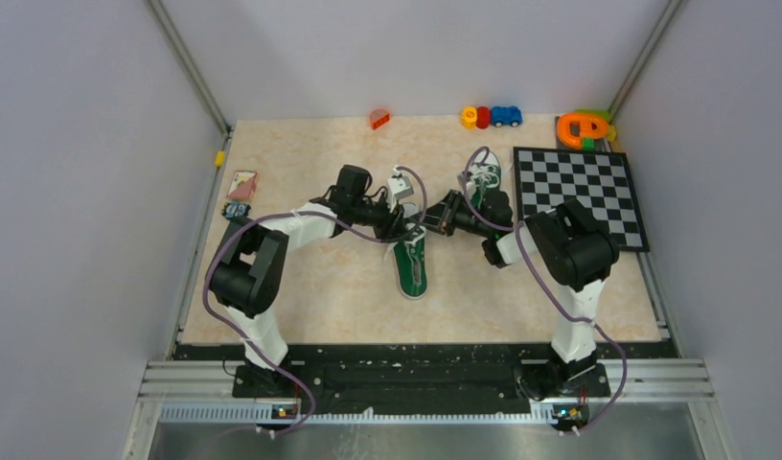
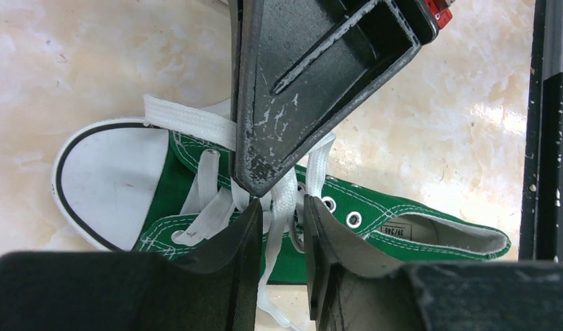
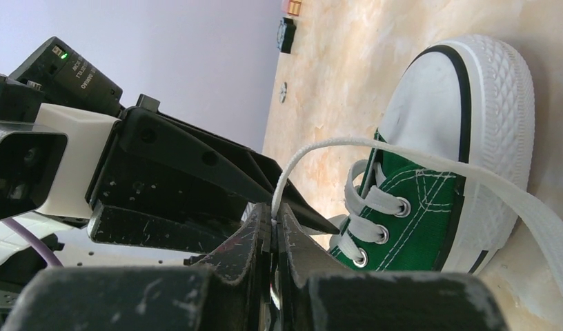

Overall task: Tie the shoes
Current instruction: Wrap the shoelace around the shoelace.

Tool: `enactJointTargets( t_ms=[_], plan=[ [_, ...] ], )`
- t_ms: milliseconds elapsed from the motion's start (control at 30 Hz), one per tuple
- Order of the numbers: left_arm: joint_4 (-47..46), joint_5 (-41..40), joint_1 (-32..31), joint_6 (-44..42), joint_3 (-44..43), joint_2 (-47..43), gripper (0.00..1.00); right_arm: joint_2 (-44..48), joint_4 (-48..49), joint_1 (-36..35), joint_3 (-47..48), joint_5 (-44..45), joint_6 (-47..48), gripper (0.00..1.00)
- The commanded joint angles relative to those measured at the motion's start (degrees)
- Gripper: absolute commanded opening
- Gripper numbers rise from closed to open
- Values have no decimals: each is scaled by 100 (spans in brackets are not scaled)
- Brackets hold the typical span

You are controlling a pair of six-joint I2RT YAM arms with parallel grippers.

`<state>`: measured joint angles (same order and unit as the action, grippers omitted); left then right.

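The right tool (image 3: 273, 224) is pinched fully closed on a white lace (image 3: 520, 203). The lace rises from its tips and arches over in front of the toe cap of the near green sneaker (image 1: 413, 270). The pinch probably serves to keep that strand taut and lifted clear of the eyelets so it can be crossed or looped.

The left tool (image 2: 282, 207) meets it tip to tip over the lacing. Its jaws stand a modest way apart, and a lace strand runs through the gap. As far as its wrist view shows, nothing is clamped there, so it looks free to take a fresh grip while the other tool anchors the lace.

The near sneaker lies flat on the desk (image 1: 320, 297), midway between the two arms, and no bow is visible on it. The far sneaker (image 1: 483, 177) rests beyond the right arm, just beside a chessboard (image 1: 584, 196), with no tool on it.
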<state>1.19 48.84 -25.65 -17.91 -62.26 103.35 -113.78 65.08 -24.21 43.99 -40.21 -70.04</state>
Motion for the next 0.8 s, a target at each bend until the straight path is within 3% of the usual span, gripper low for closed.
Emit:
enactJointTargets(
  t_ms=[0, 67, 133, 233, 367, 600, 767],
  plan=[
    [-603, -47, -1, 130, 104, -332, 30, 153, 237, 12, 31, -40, 63, 0],
    [-580, 26, -1, 124, 40, -276, 18, 164, 241, 5, 22, -47, 54, 1],
    [-372, 94, 8, 78, -92, -190, 1, 179, 259, 12, 14, -49, 54, 11],
    [-255, 157, 9, 25, -212, -140, 0, 263, 101, 8, 5, -40, 172, 31],
    [-229, 241, 10, -48, -286, -133, 0, 351, -102, 12, -26, -22, 306, 39],
    [-145, 427, 0, -118, -482, -8, 0, 349, -113, 12, -13, -5, 294, 42],
    [201, 430, -10, -217, -562, 66, 0, 314, -39, 6, 0, -39, 225, 32]
  ],
)
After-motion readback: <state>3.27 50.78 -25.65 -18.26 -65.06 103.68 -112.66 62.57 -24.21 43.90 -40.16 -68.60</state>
